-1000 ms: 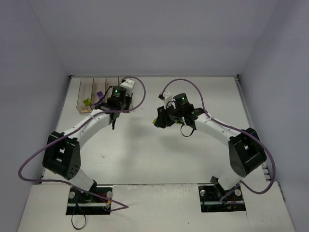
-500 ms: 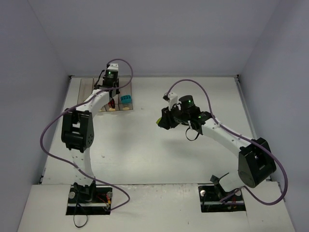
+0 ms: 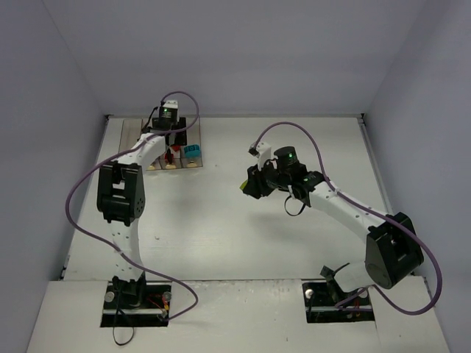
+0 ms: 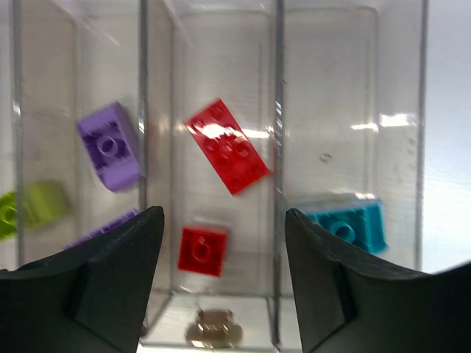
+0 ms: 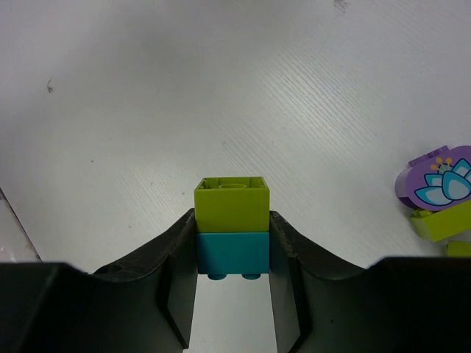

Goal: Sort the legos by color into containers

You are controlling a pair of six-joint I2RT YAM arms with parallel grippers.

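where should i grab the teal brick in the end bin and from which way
Come straight down with the left hand: the clear bin walls shut off its sides. The teal brick lies hollow side up, close to the wall shared with the next bin, so probably grip the two faces that look along the bin, not the wall-side ones.

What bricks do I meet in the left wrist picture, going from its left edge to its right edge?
lime green brick → purple brick → long red brick → teal brick. The small red brick overlaps the long one sideways, so it is left out.
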